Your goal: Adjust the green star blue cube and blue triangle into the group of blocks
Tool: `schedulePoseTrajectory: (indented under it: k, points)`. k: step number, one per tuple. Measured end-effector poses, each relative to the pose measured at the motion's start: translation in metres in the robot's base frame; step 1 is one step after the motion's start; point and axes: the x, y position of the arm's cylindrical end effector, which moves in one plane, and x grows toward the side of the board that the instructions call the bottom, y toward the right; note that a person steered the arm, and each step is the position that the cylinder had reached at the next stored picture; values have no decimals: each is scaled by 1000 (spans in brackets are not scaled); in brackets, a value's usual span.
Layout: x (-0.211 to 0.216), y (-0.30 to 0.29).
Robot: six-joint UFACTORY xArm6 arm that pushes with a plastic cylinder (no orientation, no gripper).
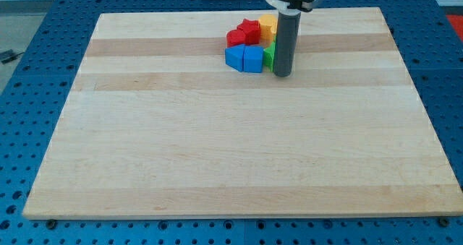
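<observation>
My tip [282, 74] touches the green star [269, 56], upper centre; no gripper here. Nudge gently leftward toward the blue cube [252, 58].

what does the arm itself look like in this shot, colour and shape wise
Only the arm's end shows: a straight, dark grey, round rod, plain and unmarked, ending in my tip. At the view's top it joins a wider part with a pale ring around a black body, cut off by the frame. No cables are visible.
</observation>
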Motion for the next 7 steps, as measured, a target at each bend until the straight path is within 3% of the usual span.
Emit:
schedulePoseTrajectory:
  k: [3, 7]
  points:
    - [14, -14]
    - [-2, -33]
